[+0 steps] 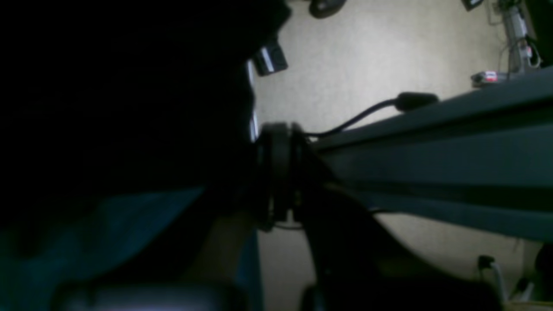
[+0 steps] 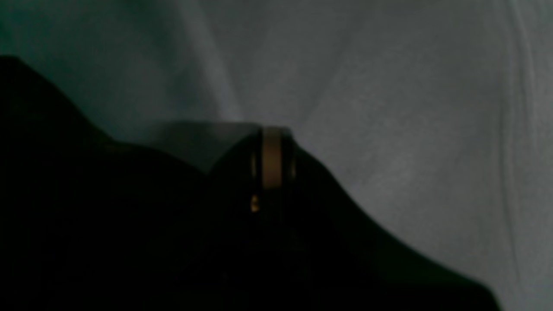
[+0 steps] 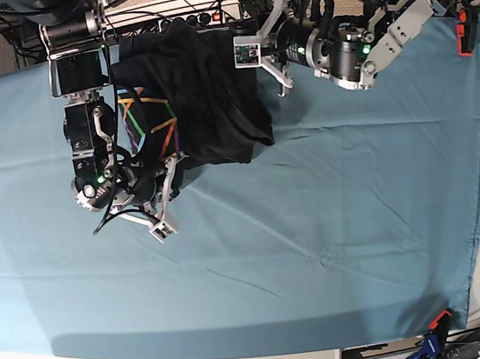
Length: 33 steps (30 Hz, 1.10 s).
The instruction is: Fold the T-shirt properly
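The T-shirt (image 3: 191, 98) lies bunched between both arms, only the right tool pinching a shirt edge.

hidden: right gripper (image 3: 171, 166) fingers under T-shirt (image 3: 203, 96) | wrist views: dark, blurred

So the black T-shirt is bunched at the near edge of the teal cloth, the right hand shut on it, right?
Not the near edge. The base view shows the T-shirt bunched at the far edge of the teal cloth. Only the right hand is shut on it.
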Each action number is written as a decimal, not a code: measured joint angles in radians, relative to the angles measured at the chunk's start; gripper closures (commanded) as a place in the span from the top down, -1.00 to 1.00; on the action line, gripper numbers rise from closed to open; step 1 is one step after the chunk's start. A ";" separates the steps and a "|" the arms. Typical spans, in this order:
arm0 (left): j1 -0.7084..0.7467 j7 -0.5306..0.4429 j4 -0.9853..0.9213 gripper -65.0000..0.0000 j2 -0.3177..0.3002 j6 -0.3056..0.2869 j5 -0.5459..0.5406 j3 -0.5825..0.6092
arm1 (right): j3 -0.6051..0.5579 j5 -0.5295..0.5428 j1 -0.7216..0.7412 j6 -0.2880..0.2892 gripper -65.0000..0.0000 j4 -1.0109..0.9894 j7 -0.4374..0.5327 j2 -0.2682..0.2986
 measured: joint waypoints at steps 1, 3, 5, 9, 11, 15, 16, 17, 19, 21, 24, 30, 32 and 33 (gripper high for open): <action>-0.004 -0.009 -0.019 -1.00 0.013 0.000 0.031 0.002 | 0.000 0.001 0.000 0.000 -1.00 0.000 0.000 0.000; -0.029 -0.038 -0.047 -1.00 0.029 0.001 0.058 0.016 | 0.000 0.002 0.000 0.000 -1.00 0.000 0.003 0.000; -0.054 -0.060 -0.071 -1.00 0.045 0.001 0.064 0.053 | 0.000 -0.001 0.000 0.000 -1.00 0.000 0.003 0.000; -0.082 -0.060 -0.093 -1.00 0.076 0.000 0.099 0.148 | 0.000 0.001 0.000 0.000 -1.00 0.000 0.003 0.000; -0.088 -0.061 -0.093 -1.00 0.095 0.001 0.106 0.174 | 0.000 -0.001 0.000 0.000 -1.00 0.000 0.003 0.000; -0.087 -0.060 -0.093 -1.00 0.104 0.000 0.106 0.197 | 0.000 -0.001 0.000 0.000 -1.00 0.000 0.002 0.000; -0.085 -0.060 -0.093 -1.00 0.104 0.000 0.108 0.197 | 0.000 0.000 0.000 0.000 -1.00 0.000 -0.001 0.000; -0.085 -0.061 -0.093 -1.00 0.104 0.000 0.126 0.197 | 0.000 0.000 0.000 0.000 -1.00 0.000 -0.001 0.000; -0.085 -0.076 -0.093 -1.00 0.103 0.000 0.192 0.197 | 0.000 0.000 0.000 0.000 -1.00 0.000 -0.002 0.000; -0.085 -0.113 -0.094 -1.00 0.103 0.000 0.257 0.197 | 0.000 0.001 0.000 0.000 -1.00 0.000 -0.008 0.000; -0.085 -0.163 -0.119 -1.00 0.105 0.000 0.307 0.197 | 0.000 0.002 0.000 0.000 -1.00 0.000 -0.021 0.000; -0.093 -0.220 -0.178 -1.00 0.107 -0.007 0.337 0.195 | 0.000 0.007 0.001 0.000 -1.00 0.000 -0.049 0.000; -0.096 -0.220 -0.179 -1.00 0.108 0.009 0.340 0.195 | 0.000 0.042 0.005 0.000 -1.00 0.000 -0.084 0.001; -0.097 -0.220 -0.179 -1.00 0.109 0.013 0.342 0.195 | 0.001 0.066 0.006 0.001 -1.00 0.000 -0.102 0.001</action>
